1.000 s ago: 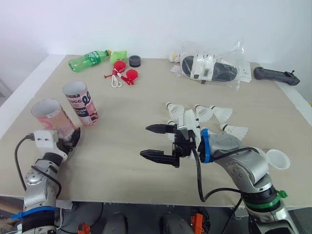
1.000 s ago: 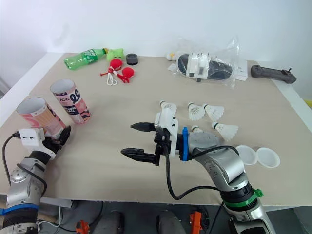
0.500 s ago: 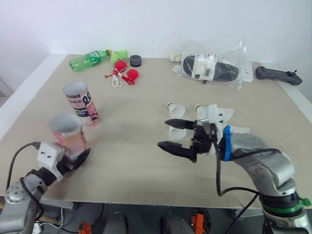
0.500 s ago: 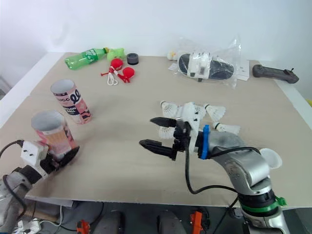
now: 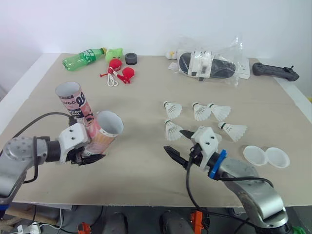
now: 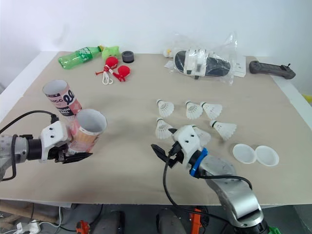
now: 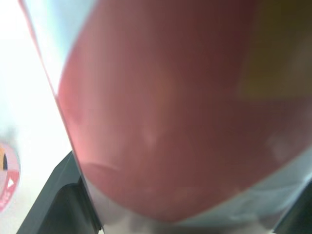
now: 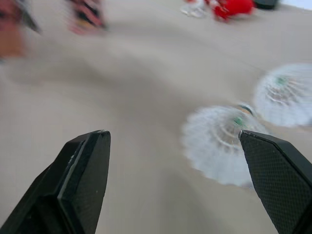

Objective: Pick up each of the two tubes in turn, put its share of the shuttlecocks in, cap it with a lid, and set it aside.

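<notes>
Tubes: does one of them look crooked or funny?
Yes: the held tube in the left gripper leans over, mouth toward the shuttlecocks. The other tube stands upright. Nothing looks spilled.

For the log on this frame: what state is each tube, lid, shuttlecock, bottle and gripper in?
Held tube: tilted, uncapped.
Second tube: upright on the table, uncapped.
Lids: both lying on the table, off the tubes.
Shuttlecocks: loose on the table.
Green bottle: lying on its side.
Left gripper: fingers shut on the held tube.
Right gripper: fingers open, empty.
</notes>
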`<state>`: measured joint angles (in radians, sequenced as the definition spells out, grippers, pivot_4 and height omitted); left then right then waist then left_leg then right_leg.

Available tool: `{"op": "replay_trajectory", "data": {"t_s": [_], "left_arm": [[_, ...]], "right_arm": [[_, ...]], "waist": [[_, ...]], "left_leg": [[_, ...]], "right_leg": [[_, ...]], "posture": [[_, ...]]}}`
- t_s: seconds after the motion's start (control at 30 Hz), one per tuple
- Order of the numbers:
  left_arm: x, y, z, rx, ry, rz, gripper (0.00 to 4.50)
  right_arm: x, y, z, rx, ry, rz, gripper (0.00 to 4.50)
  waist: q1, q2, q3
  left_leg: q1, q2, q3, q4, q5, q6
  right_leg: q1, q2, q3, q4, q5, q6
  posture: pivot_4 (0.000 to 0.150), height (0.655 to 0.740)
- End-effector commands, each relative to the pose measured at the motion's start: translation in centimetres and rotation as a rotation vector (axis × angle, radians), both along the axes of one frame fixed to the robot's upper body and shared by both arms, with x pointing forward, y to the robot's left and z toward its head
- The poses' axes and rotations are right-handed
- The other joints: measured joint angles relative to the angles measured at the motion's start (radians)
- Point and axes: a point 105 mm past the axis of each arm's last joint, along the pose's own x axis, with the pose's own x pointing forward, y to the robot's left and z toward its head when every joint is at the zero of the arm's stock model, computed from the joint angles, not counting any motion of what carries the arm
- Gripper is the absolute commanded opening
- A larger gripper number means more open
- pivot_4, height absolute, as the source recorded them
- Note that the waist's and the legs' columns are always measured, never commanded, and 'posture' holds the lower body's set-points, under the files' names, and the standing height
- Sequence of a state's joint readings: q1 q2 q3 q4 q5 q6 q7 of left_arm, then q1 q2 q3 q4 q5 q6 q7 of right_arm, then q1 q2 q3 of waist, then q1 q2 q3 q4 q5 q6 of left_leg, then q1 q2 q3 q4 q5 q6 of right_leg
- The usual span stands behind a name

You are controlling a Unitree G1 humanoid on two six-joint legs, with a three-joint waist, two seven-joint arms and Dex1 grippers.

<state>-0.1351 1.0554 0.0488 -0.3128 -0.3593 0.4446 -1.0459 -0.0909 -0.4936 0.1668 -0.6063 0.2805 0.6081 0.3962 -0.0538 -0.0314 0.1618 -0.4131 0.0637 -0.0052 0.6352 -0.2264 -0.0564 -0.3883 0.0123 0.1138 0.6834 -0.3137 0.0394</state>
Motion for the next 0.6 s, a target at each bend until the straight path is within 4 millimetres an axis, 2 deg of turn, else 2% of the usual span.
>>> {"op": "replay_trajectory", "data": {"t_s": [0.03, 0.17, 0.6], "left_arm": [[0.1, 0.3, 0.2, 0.053, 0.034, -0.031, 3.15], [0.3, 0.3, -0.1, 0.082, 0.061, -0.06, 3.15], [0.8, -0.6, -0.6, 0.091, 0.043, -0.106, 3.15]], "right_arm": [[0.5, 1.0, 0.3, -0.017, -0.043, -0.047, 4.5], [1.4, 1.8, -0.3, 0.004, -0.025, -0.124, 4.5], [5.2, 1.6, -1.1, 0.053, 0.008, -0.317, 4.5]], "waist": [[0.001, 0.0, 0.0], [0.004, 0.0, 0.0], [0.006, 0.0, 0.0]], "left_leg": [[-0.003, 0.0, 0.0, 0.0, 0.0, 0.0], [-0.013, 0.0, -0.001, 0.001, 0.001, -0.002], [-0.013, 0.0, -0.002, 0.003, 0.004, -0.006]], "right_leg": [[-0.003, 0.0, -0.001, 0.0, 0.0, 0.0], [-0.012, 0.0, -0.002, 0.002, 0.0, -0.001], [-0.014, 0.0, -0.003, 0.008, 0.001, -0.002]], "posture": [[0.15, 0.74], [0.15, 0.74], [0.15, 0.74]]}}
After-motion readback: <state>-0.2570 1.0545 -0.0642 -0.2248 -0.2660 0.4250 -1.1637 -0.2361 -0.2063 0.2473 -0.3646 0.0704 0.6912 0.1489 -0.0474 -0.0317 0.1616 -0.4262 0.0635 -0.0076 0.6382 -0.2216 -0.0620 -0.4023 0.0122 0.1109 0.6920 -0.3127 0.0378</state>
